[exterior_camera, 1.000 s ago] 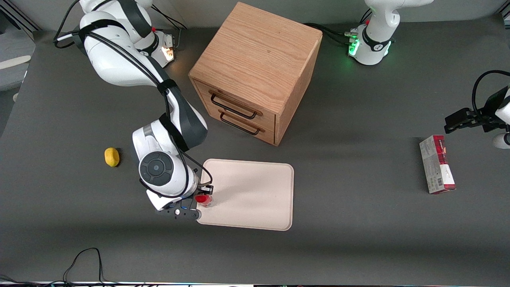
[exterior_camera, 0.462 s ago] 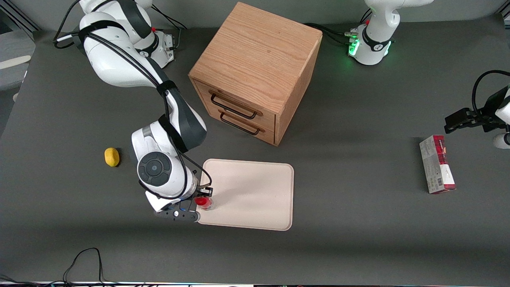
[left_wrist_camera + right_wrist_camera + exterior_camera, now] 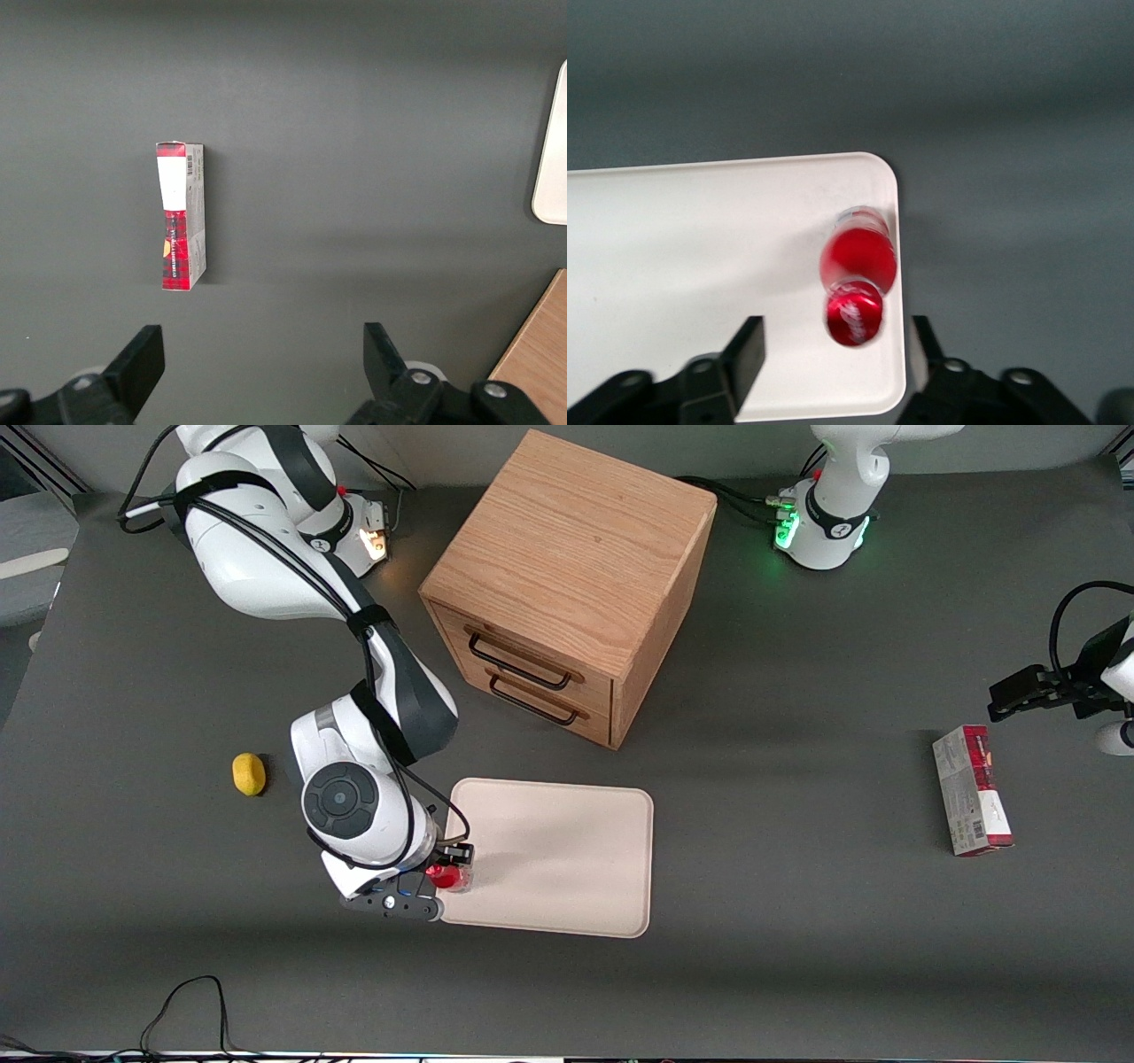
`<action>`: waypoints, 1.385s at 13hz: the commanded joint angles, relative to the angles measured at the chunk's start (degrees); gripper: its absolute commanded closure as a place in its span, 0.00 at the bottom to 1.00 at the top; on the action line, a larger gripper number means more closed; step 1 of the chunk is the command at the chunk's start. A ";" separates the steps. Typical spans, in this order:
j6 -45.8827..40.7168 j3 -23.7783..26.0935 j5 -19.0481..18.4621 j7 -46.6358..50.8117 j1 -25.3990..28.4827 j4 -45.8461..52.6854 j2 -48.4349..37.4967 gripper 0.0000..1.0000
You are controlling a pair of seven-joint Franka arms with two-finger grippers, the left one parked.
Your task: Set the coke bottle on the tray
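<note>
Bottle: upright on the tray, by its corner.
Hand: above bottle, fingers spread, released.

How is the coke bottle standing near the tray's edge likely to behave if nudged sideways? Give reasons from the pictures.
The coke bottle stands upright and narrow, so it would probably tip. Being round, it would then likely roll. It stands close to the tray's low rim, which might not stop it. The gripper is open, its fingers apart on either side of the bottle.
</note>
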 commanded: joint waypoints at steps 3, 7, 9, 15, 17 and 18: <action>-0.01 0.19 -1.05 0.39 0.11 2.27 1.01 0.00; -1.85 0.02 -0.61 0.04 -0.76 1.75 -1.35 0.00; -9.72 0.02 1.66 -7.74 -3.22 -0.09 -5.73 0.00; -10.91 -0.68 6.68 -30.07 -16.22 -35.03 -37.78 0.00; -10.91 -4.18 6.77 -34.40 -16.77 -43.57 -47.55 0.00; -11.26 -6.46 7.12 -36.68 -15.11 -45.87 -50.81 0.00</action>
